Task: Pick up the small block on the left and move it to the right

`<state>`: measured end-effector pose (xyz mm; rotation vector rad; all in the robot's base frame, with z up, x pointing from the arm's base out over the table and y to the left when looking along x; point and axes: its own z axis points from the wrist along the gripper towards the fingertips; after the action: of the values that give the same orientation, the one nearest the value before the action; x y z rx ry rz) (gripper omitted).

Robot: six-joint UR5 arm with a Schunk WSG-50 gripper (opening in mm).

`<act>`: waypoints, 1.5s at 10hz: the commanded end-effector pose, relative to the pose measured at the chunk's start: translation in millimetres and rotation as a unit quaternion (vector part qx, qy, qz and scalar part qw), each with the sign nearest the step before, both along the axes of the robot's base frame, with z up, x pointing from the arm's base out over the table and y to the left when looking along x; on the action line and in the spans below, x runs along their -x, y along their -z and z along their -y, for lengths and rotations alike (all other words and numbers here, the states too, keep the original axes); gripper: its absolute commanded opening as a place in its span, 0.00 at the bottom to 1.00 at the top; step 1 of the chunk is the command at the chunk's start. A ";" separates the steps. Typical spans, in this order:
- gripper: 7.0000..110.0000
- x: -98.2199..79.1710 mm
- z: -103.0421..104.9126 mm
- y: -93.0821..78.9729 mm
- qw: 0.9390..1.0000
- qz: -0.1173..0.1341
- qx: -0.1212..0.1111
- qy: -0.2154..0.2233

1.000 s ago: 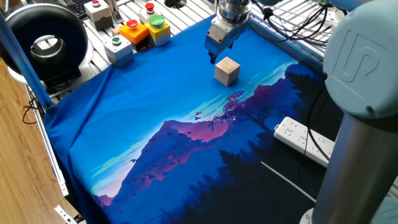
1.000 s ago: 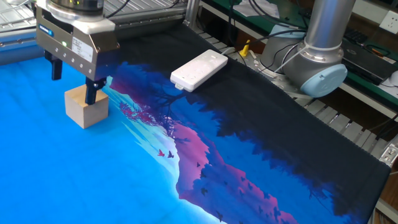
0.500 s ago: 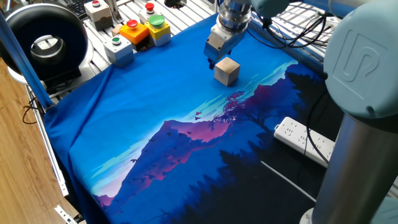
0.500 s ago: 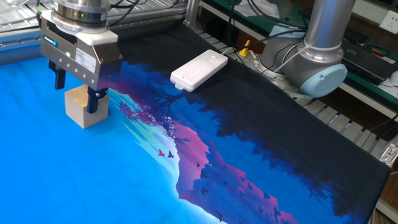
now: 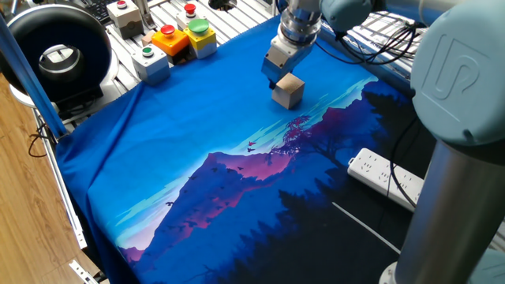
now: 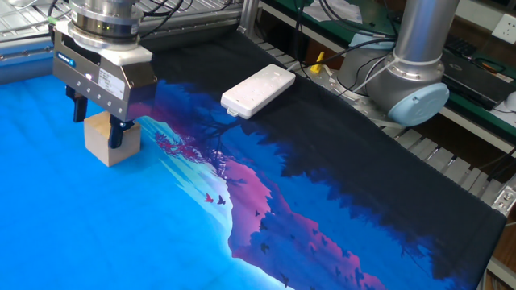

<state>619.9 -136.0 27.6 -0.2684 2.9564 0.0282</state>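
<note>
The small light tan wooden cube [image 6: 110,138] is seen resting on the blue printed cloth [image 6: 48,234], not yet lifted. Beside it is the two-finger gripper [image 6: 98,126], jaws spread, not yet straddling it. Nothing is grasped yet; closing, lifting and carrying right are judged to remain.

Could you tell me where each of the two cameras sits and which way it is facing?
One fixed view: high, beside the arm's grey column, looking across the blue cloth toward the button boxes; the gripper is beside the small block.
The other fixed view: low at the cloth's opposite side, looking toward the robot base; gripper, block and white power strip show.
Shared: gripper, block, cloth, power strip.
</note>
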 end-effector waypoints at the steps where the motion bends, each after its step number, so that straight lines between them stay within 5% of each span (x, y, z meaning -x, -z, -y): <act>1: 0.57 -1.8 1.3 5.6 1.000 0.008 -0.006 0.002; 7: 0.57 -0.4 3.5 12.8 1.000 0.011 -0.005 0.017; 8: 0.79 2.6 6.2 15.1 1.000 0.011 -0.004 0.015; 13: 0.79 12.7 4.7 18.2 1.000 0.009 -0.010 0.015; 14: 0.57 13.8 3.6 21.4 1.000 0.011 -0.011 0.015; 15: 0.57 16.1 2.4 24.7 1.000 0.012 -0.011 0.016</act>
<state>607.3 -140.6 7.1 -0.2367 2.9416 0.0390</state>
